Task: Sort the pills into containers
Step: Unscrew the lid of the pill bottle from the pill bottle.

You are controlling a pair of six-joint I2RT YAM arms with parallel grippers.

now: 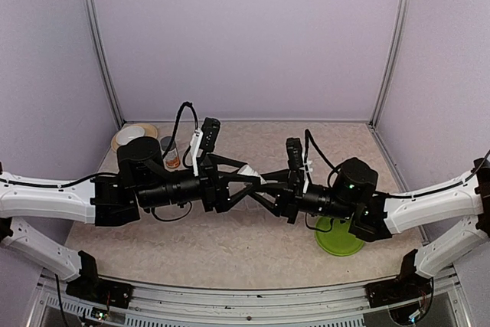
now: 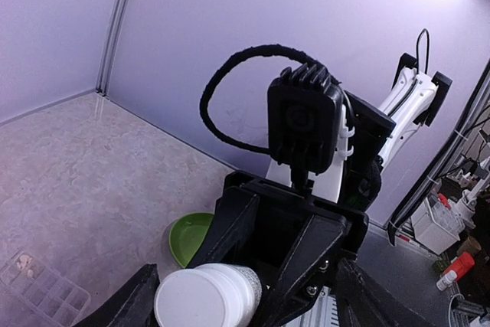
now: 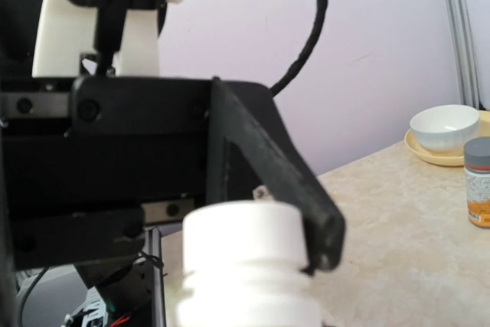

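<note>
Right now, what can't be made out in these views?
- Left wrist: containers cut off at the frame corner; pills too small to count.
- Top external: white bottle mostly hidden between the arms; containers not seen.
- Right wrist: white bottle's base cut off below; grey-capped bottle cut by the right edge, label blurred.
</note>
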